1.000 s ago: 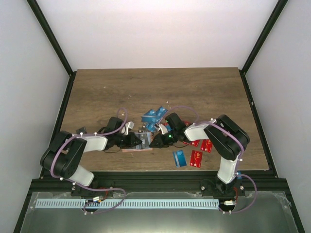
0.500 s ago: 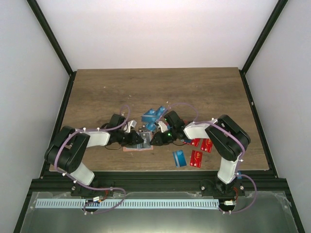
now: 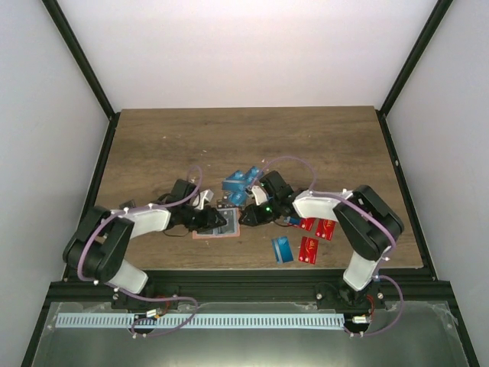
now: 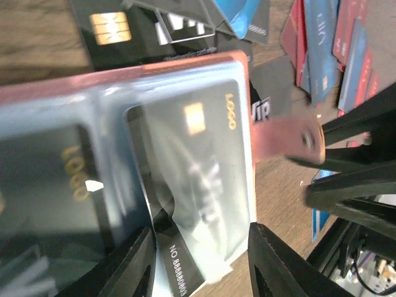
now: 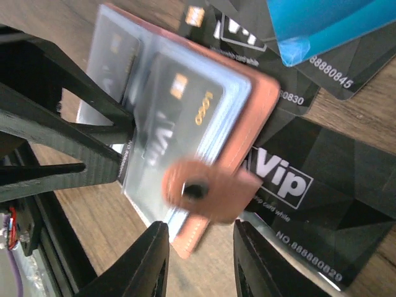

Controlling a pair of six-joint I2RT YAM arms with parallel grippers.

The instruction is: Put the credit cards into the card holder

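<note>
The tan card holder lies open on the table between my two grippers. Its clear sleeves hold black cards with gold lettering. My left gripper is open astride the sleeve's near edge, where a black numbered card sticks out. My right gripper is open just in front of the holder's tan snap tab, which looks blurred. Loose credit cards lie around: a black Vip card, blue cards behind the holder, and red cards to the right.
More loose cards sit near the front right: a blue one and a red one. Black chip cards lie just past the holder. The table's front edge is close in front of both grippers.
My left gripper has gone from shut to open over the sleeve edge. The right gripper has widened slightly and edged farther back beside the holder, which now shows more of its sleeves.
</note>
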